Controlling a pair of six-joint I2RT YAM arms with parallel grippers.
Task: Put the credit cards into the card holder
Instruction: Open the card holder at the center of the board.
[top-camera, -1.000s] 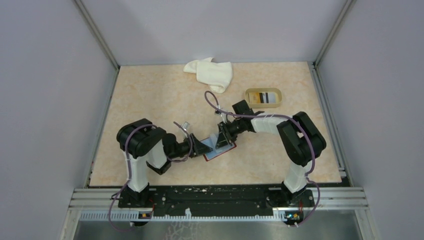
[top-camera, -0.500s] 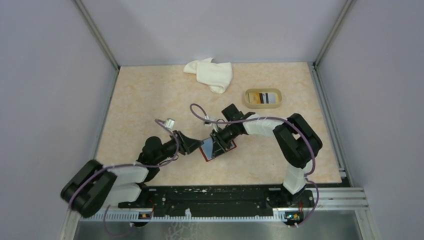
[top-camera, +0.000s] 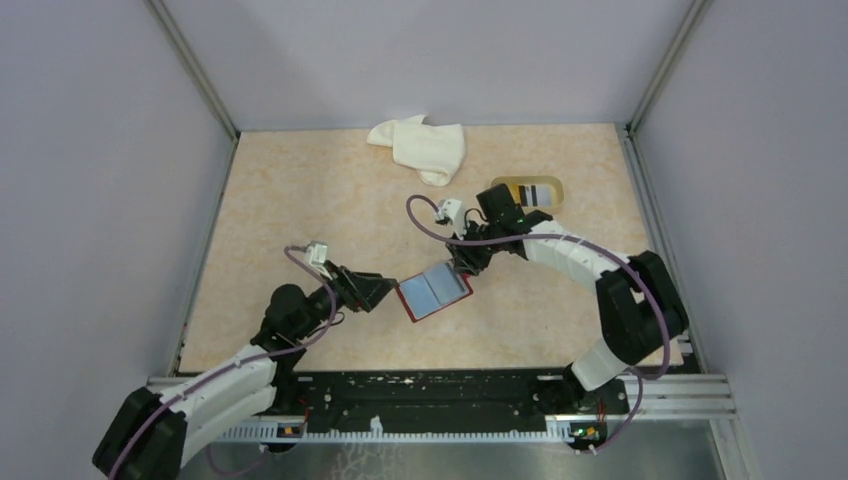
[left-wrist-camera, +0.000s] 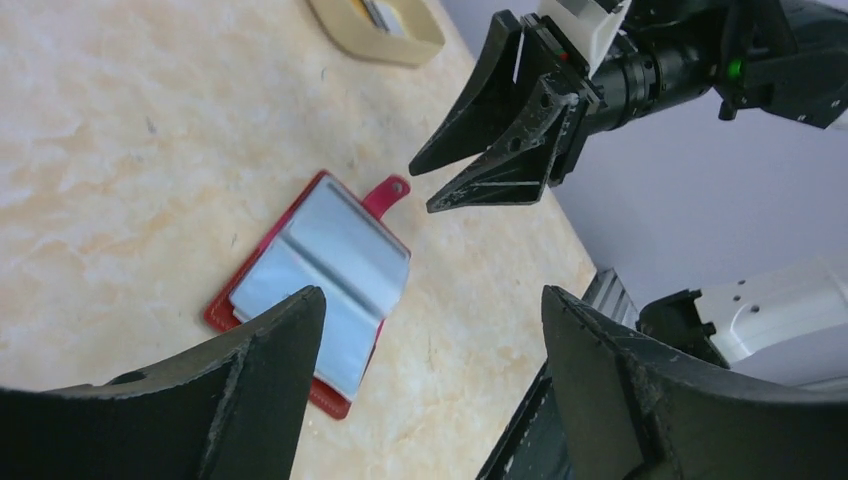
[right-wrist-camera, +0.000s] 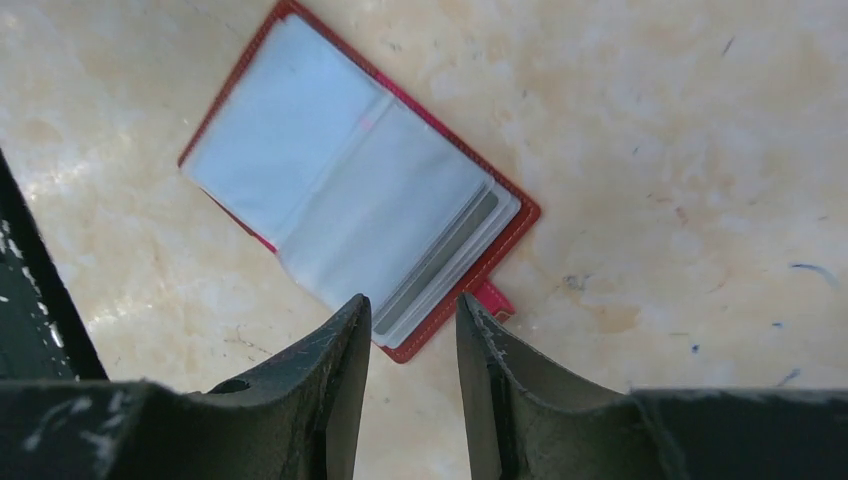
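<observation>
Both grippers are off the holder (top-camera: 434, 291), which lies free on the table (top-camera: 300, 200) just below centre of the top view, between the two. Left gripper (top-camera: 383, 291): jaws spread wide, nothing in them, just left of the holder. Right gripper (top-camera: 468, 262): jaws a little apart, empty, just above the holder's upper right corner. The cards (top-camera: 538, 193) sit in the tray (top-camera: 558, 196) at upper right, well apart from the holder; none is loaded that I can confirm. Main risk, as I judge it: the holder is light and unpinned, so a card pushed at a sleeve mouth would slide the whole thing across the table instead of going in. Second: the sleeves (right-wrist-camera: 340, 190) are thin and lie flat, so a card edge may ride over the mouth or enter between two leaves. Third: the cards lie flat in the tray, so a pinch may slip. The arms are also close together here, so contact is possible. Holder appearance: open flat, dark red cover, stitched edge, pale clear sleeves stacked in two panels with a centre fold, snap tab (right-wrist-camera: 492, 298) sticking out of one short side. A grey strip shows at the sleeve edge; I cannot tell what it is.
</observation>
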